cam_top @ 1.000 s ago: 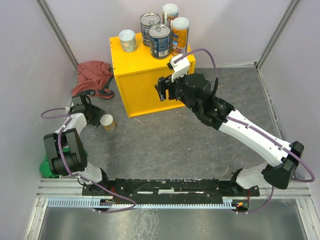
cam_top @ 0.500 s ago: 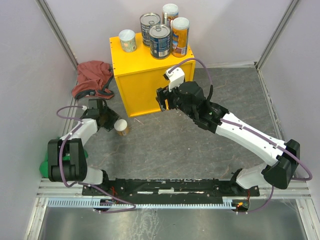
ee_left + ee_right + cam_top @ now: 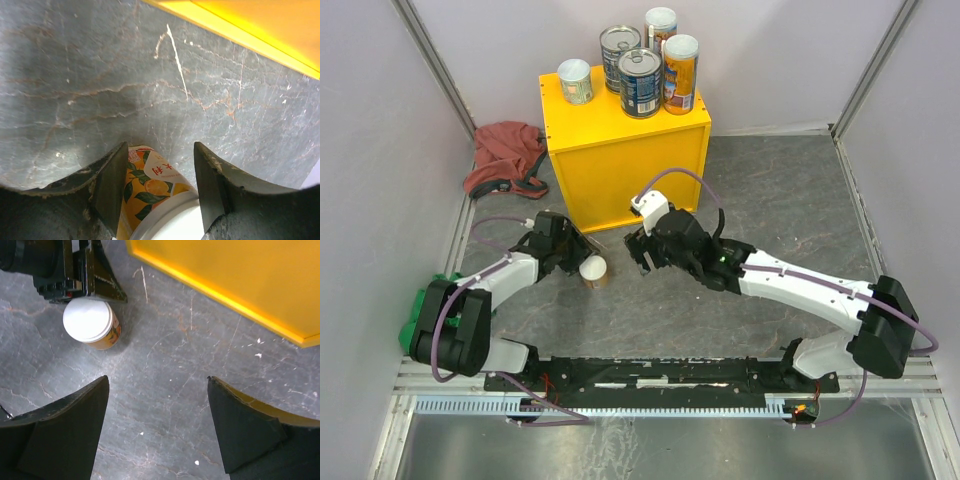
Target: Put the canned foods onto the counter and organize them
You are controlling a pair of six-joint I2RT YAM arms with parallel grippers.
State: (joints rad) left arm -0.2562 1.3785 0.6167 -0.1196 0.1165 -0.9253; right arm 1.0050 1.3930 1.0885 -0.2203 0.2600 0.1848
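Observation:
The counter [image 3: 620,165] is a yellow box at the back; it also shows in the left wrist view [image 3: 260,25] and the right wrist view [image 3: 240,275]. On its top stand a short white-lidded can [image 3: 575,80], two silver-topped blue tins [image 3: 640,82] and two tall orange cans [image 3: 680,72]. My left gripper [image 3: 582,255] [image 3: 160,170] is shut on the other short white-lidded can [image 3: 592,268] [image 3: 150,190] [image 3: 90,322], in front of the counter just above the floor. My right gripper [image 3: 642,248] [image 3: 157,405] is open and empty, just right of that can.
A red cloth [image 3: 505,155] lies left of the counter by the left wall. A green cloth [image 3: 420,305] shows behind the left arm's base. Grey walls close in left, right and back. A metal rail [image 3: 660,375] runs along the near edge.
My left gripper has carried the short can rightward and nearer, from beside the red cloth to in front of the counter. My right gripper has come down from the counter's front face toward the floor.

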